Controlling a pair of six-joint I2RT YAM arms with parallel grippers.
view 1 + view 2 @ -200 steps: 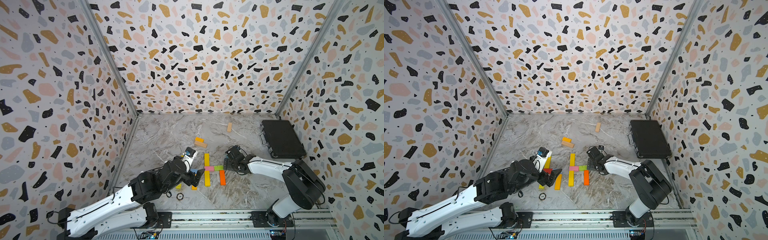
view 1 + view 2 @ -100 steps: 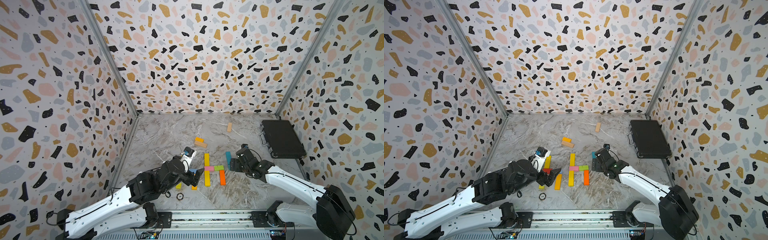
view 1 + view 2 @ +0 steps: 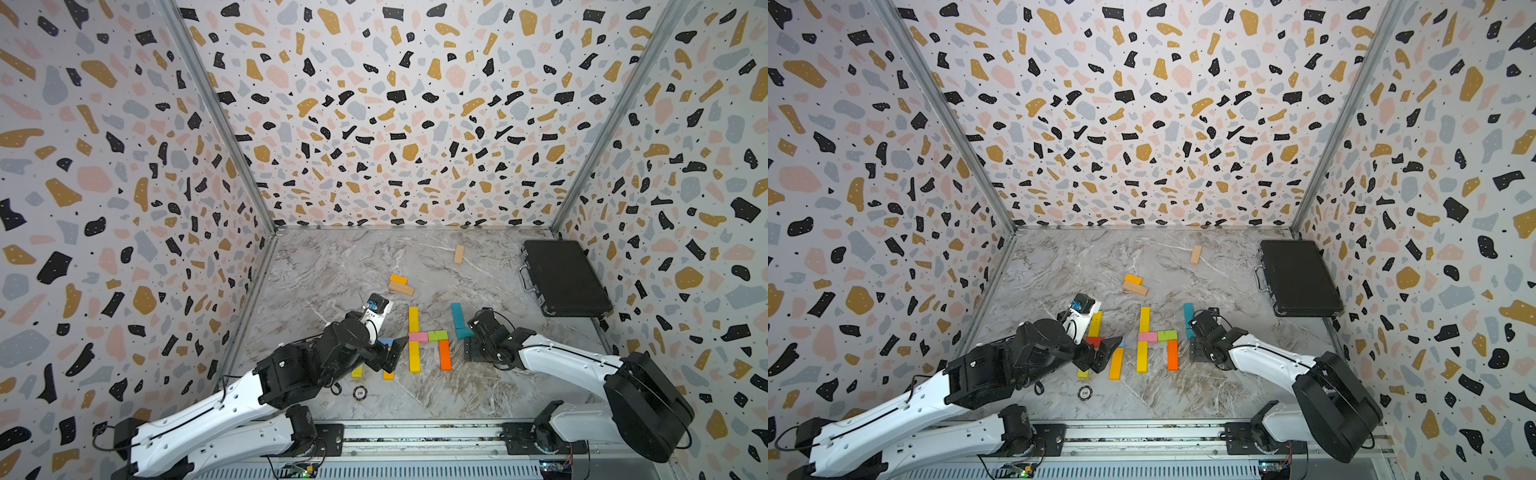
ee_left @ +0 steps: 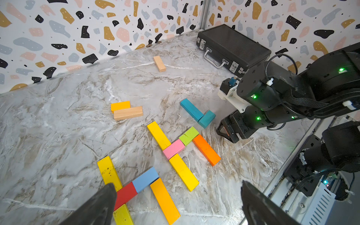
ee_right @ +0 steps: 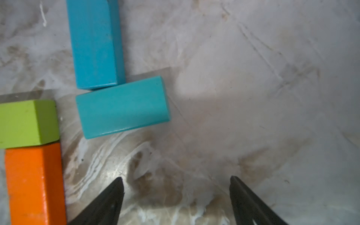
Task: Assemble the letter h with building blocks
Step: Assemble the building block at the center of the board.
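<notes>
A grey-and-tan marbled tabletop (image 3: 332, 266) is boxed in on three sides by terrazzo-speckled walls (image 3: 395, 124), with a metal rail (image 3: 415, 432) along the near edge. At the left, the left claw (image 4: 178, 186) hovers with its jaws wide and empty. Directly under it lies a flat h of blocks: a yellow upright (image 4: 109, 171), a red (image 4: 126, 193) and blue (image 4: 145, 179) crossbar and an amber leg (image 4: 164, 200). A small disc (image 3: 360, 392) lies near this claw, toward the rail. Between the claws lies a second h (image 3: 417, 336) in yellow, pink, green and orange. Past it, an amber block (image 3: 398, 279) touches a wood block (image 3: 401, 288). A short wood block (image 3: 458, 254) sits alone near the back wall. The right claw (image 5: 176, 179) is low over bare marble, jaws apart and empty. Just ahead of it, a long teal block (image 5: 95, 42) and a short teal block (image 5: 120, 107) touch in an L. Farther right, a black case (image 3: 565, 278) lies by the wall.
</notes>
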